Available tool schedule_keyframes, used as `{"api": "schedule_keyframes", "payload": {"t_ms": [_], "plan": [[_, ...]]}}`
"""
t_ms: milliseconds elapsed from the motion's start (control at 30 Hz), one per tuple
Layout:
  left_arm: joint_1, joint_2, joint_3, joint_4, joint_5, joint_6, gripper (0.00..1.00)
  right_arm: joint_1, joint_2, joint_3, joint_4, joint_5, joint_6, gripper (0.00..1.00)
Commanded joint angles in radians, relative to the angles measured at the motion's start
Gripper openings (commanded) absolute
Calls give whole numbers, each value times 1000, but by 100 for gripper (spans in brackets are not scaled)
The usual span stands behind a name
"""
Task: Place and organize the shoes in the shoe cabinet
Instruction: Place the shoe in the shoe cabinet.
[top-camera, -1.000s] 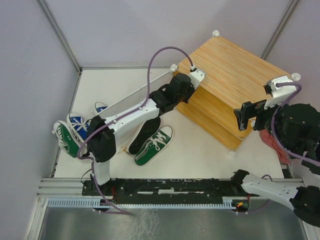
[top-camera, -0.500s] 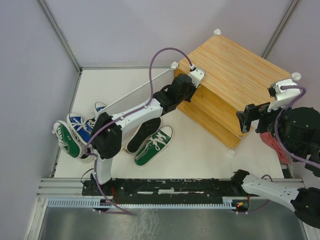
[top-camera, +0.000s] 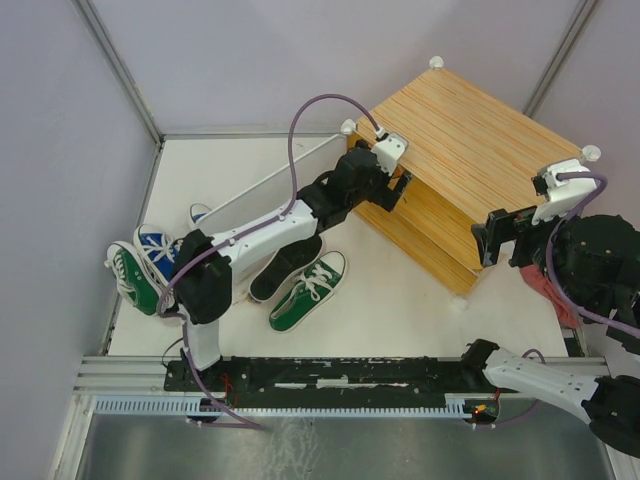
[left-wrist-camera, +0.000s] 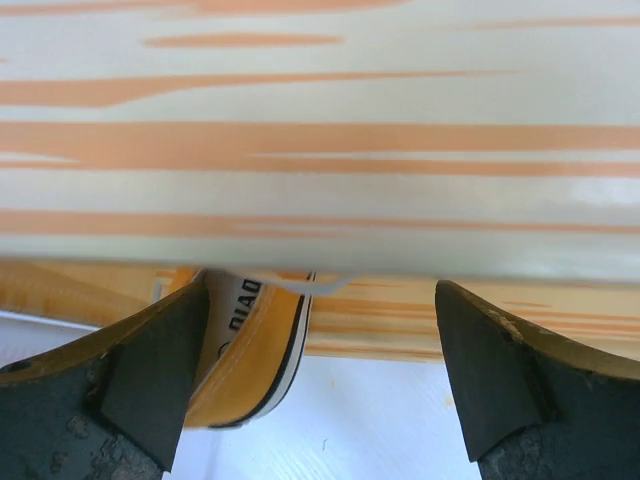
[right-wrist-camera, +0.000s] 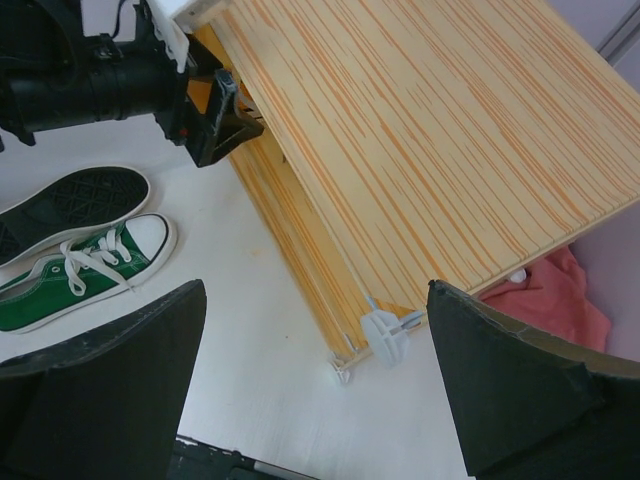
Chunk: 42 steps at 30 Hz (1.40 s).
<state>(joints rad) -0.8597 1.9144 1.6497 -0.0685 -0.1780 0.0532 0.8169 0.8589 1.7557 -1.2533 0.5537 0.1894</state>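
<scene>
Your left gripper (left-wrist-camera: 320, 320) had gone from shut to wide open at the shoe cabinet (top-camera: 480, 140) — holding nothing, orange shoe (left-wrist-camera: 255, 340) just ahead of it, slightly left.

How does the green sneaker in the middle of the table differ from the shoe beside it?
The green sneaker sits upright, white laces up; the shoe beside it lies turned over, dark tread showing. The green sneaker's canvas shows; the other shoe's is hidden. Both have white rubber edges.

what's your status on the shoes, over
Open and empty: left end effector at shoe cabinet mouth, right end effector alongside. One orange shoe inside. On table: green shoe, black shoe sole-up. Nothing seen blocking.
</scene>
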Motion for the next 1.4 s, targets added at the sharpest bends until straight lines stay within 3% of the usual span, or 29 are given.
{"api": "schedule_keyframes", "payload": {"t_ms": [0, 200, 467, 700, 800, 1000, 1233, 1267, 1367], "plan": [[1, -156, -27, 80, 55, 28, 99, -2, 3, -11, 22, 9, 8, 99], [-1, -241, -78, 68, 128, 1, 99, -2, 0, -26, 25, 11, 9, 99], [6, -348, -338, 179, 93, -13, 99, -2, -3, -26, 22, 18, 9, 99], [37, -351, -527, 490, 96, -38, 96, -2, -4, -27, 15, 24, 15, 99], [48, -318, -571, 627, 31, -54, 94, -2, -1, -17, 4, 34, 15, 99], [64, -242, -557, 707, 56, -86, 91, -2, 6, -14, 0, 44, 13, 99], [85, -188, -553, 728, 71, -128, 78, -2, 1, -19, -7, 63, 10, 99], [86, -182, -552, 737, 75, -133, 74, -2, 0, -19, -7, 65, 11, 99], [88, -167, -538, 747, 98, -140, 49, -1, -1, -19, -8, 68, 12, 99]]}}
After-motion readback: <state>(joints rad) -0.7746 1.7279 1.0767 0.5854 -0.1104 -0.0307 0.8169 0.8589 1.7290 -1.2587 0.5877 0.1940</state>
